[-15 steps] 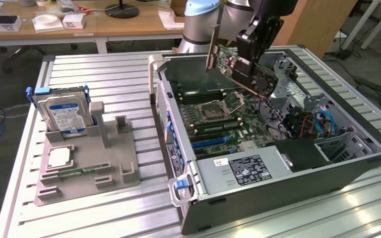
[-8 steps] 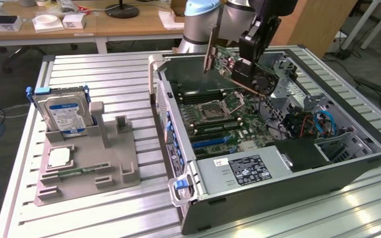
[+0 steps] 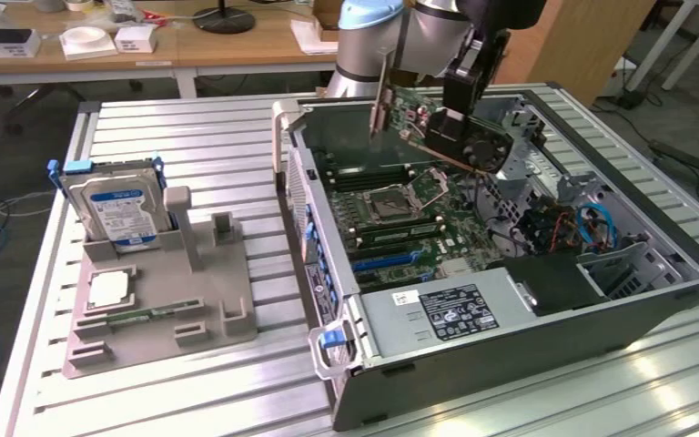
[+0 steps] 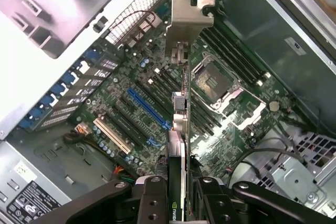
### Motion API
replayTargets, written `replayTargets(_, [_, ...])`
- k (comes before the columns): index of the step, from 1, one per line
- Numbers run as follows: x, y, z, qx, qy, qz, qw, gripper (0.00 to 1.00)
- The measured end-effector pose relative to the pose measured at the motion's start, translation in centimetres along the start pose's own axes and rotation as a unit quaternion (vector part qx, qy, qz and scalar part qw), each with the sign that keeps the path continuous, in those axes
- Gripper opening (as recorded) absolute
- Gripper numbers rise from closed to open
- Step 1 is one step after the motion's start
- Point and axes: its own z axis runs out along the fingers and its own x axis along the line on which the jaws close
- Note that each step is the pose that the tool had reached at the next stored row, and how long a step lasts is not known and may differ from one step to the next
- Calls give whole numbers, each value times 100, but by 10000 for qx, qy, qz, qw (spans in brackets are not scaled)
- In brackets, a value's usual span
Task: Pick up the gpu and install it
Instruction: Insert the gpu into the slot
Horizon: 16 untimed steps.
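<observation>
Gripper — pinching the gpu, which hangs tilted above the motherboard and clear of it, silver bracket leading, above the open computer case. Step in hand, by judgement: card lifted and over the motherboard, not yet seated. Next move calls for squaring the card's lower edge over the motherboard's blue slot before any downward press — little room for slant.

We see a glossy ribbed silver metal table, matt grey plastic holder, dull silver metal bracket on dark green gpu card.
</observation>
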Motion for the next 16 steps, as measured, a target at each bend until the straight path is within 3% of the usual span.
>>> replayTargets(4, [0, 0, 0, -3, 1, -321, 9995, 26])
replayTargets(9, [0, 0, 0, -6, 2, -732, 9973, 26])
replayTargets(16, [0, 0, 0, -11, 3, -1330, 9911, 26])
